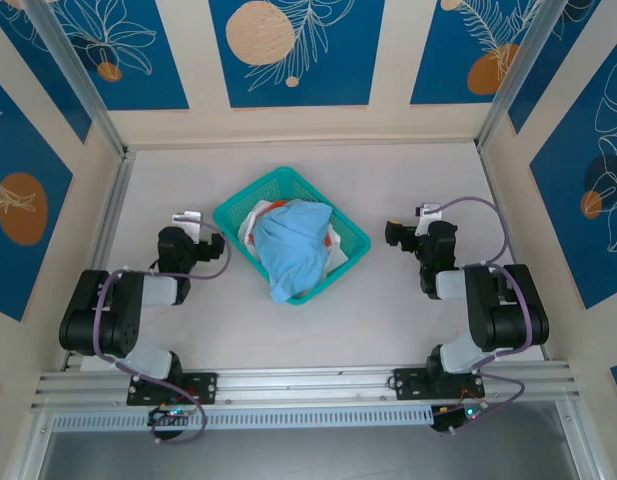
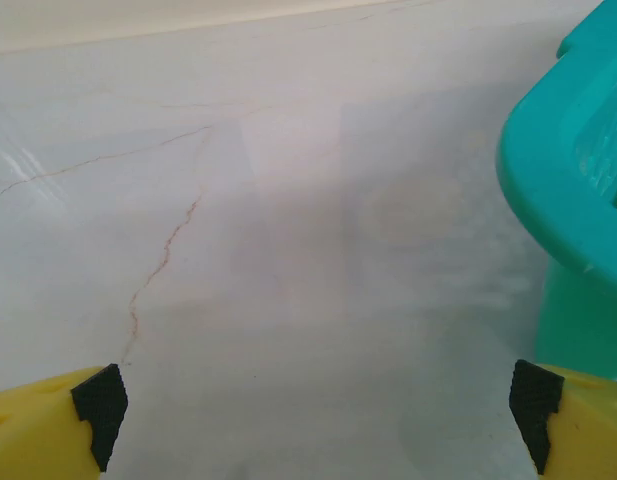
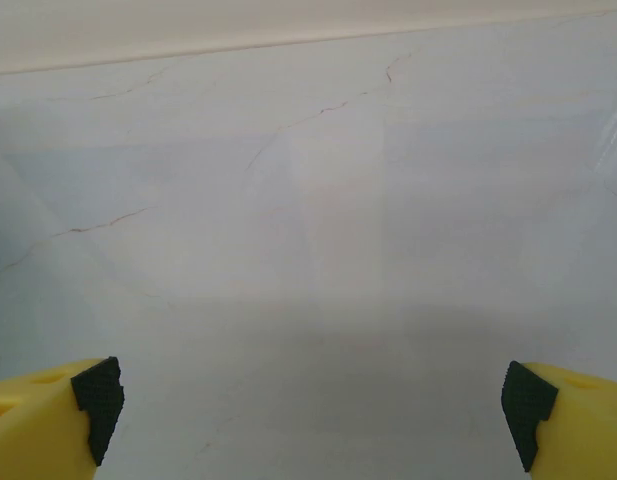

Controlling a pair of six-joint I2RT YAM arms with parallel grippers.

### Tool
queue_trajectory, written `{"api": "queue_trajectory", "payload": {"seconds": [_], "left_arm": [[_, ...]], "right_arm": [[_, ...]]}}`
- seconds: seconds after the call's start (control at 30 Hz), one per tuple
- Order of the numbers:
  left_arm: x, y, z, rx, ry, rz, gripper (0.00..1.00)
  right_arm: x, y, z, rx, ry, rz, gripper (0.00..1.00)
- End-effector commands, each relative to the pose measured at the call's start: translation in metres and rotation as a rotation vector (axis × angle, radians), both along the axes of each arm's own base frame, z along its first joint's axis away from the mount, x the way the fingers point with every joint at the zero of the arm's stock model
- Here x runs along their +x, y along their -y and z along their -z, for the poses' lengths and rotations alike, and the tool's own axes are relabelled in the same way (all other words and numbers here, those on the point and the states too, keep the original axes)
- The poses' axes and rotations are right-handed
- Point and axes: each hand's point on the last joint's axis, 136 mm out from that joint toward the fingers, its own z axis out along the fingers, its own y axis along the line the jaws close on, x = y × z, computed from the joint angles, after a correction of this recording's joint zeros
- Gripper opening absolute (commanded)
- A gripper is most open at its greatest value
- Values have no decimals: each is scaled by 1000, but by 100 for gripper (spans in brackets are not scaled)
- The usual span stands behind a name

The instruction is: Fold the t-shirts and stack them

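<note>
overhead view of a pale table (image 1: 408, 170) with two robot arms at its near edge. a teal plastic basket (image 1: 250, 190) sits in the middle, turned cornerwise. a crumpled light blue t-shirt (image 1: 293, 245) lies heaped on top inside it, one end spilling over the near rim. slivers of white cloth (image 1: 252, 226) and orange cloth (image 1: 334, 240) peek out underneath. nothing is folded or stacked on the table yet.

the left gripper (image 1: 188, 218) rests low beside the basket's left side. the right gripper (image 1: 428, 211) sits well apart from the basket on the right. both hold nothing.

from the left wrist, the left gripper (image 2: 316, 400) has its jaws spread wide over bare table, the basket's rim (image 2: 563, 160) at the right edge. from the right wrist, the right gripper (image 3: 313, 400) is likewise spread wide above bare table.

this looks like the very start: the first step is probably taking the blue t-shirt out. that calls for one arm to rise, reach over the rim, pinch the cloth on top, then lift it clear without dragging the basket.
</note>
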Motion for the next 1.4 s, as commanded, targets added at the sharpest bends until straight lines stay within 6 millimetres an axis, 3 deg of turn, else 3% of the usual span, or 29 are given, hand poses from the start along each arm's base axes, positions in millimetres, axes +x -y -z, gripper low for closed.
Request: {"api": "queue_trajectory", "payload": {"seconds": [0.0, 0.8, 0.9, 1.07, 1.17, 1.23, 1.3, 1.37], "left_arm": [[4, 0, -7, -4, 24, 14, 100], [4, 0, -7, -13, 24, 16, 100], [3, -3, -11, -21, 37, 2, 100], [-17, -29, -49, -19, 120, -145, 100], [-28, -40, -90, -21, 201, -213, 100], [-33, -57, -118, -52, 215, -324, 100], [-39, -78, -143, -120, 191, -467, 100], [-32, -68, -170, -198, 188, -369, 100]], "right_arm": [[3, 2, -7, -2, 34, 9, 99], [3, 2, -7, -1, 30, 8, 99], [4, 4, -16, -24, 31, 35, 99], [-1, -11, -68, -112, 53, 19, 99], [-17, -19, -104, -95, 74, 5, 99], [-30, -15, -134, 39, 46, 69, 99], [-49, -10, -151, 228, -81, 165, 99], [-69, -25, -167, 393, -243, 150, 99]]}}
